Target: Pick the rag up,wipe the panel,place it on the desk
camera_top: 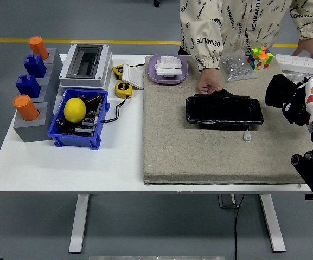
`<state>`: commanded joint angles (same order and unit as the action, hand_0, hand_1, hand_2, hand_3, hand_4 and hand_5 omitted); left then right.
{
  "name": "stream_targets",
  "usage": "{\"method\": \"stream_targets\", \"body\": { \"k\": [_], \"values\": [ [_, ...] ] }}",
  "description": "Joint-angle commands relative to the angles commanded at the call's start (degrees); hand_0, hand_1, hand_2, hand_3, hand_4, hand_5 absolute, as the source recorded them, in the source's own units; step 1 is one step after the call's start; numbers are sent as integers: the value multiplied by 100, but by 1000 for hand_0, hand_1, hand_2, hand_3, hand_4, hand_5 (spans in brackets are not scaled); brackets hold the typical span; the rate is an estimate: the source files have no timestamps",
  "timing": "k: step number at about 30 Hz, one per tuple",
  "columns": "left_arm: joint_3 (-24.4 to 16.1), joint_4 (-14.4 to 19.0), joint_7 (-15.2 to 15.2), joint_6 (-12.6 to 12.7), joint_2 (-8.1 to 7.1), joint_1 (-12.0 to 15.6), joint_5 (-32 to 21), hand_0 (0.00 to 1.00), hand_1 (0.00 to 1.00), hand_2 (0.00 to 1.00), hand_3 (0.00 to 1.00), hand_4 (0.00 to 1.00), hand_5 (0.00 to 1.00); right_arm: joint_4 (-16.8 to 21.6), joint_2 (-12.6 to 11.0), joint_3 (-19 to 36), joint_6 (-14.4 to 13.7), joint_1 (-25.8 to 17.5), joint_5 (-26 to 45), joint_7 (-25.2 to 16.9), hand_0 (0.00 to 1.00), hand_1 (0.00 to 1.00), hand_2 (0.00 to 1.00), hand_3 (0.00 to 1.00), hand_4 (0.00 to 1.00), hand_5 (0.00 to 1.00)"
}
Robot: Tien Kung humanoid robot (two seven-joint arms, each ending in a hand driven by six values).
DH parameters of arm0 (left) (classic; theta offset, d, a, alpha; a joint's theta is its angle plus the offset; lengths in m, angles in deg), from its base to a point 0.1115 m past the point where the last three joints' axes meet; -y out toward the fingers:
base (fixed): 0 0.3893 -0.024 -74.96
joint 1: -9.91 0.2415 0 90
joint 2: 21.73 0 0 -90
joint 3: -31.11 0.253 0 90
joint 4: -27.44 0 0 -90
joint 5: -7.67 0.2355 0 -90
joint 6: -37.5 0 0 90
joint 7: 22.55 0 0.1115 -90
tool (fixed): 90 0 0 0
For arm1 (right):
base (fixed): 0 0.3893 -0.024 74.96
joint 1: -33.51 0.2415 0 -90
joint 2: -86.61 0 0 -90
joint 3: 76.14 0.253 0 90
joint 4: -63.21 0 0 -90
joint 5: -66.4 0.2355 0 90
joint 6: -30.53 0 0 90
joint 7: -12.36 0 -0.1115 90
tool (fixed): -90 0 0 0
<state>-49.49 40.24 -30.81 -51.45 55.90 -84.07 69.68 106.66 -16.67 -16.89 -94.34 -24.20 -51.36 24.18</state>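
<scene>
Panel (pixel 224 110) flat on the mat (pixel 216 141), right hand (pixel 286 98) just beside it.
Person's hand (pixel 208 85) touches its far edge; robot fingers' grip unclear.

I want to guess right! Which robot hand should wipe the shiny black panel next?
The right robot hand. It already holds the black rag and hovers just right of the panel. The left arm isn't in the picture at all.
</scene>
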Motion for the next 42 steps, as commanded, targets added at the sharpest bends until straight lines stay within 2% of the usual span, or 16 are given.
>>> {"method": "stream_targets", "body": {
  "k": [9, 22, 42],
  "values": [
    [-19, -8, -2, 1, -6, 23, 11, 605, 642, 657, 561, 627, 445, 169, 149, -40, -2, -82, -55, 100, 277, 403, 428, 436, 965, 56],
    [-8, -4, -1, 4, -20, 18, 17, 604, 642, 657, 560, 627, 445, 183, 320, -103, 3, -144, -50, 158, 279, 401, 425, 437, 965, 44],
    [46, -4, -2, 0, -34, 18, -7, 605, 642, 656, 561, 628, 446, 301, 645, -644, 5, -59, 22, 192, 281, 400, 422, 436, 960, 29]
  ]
}}
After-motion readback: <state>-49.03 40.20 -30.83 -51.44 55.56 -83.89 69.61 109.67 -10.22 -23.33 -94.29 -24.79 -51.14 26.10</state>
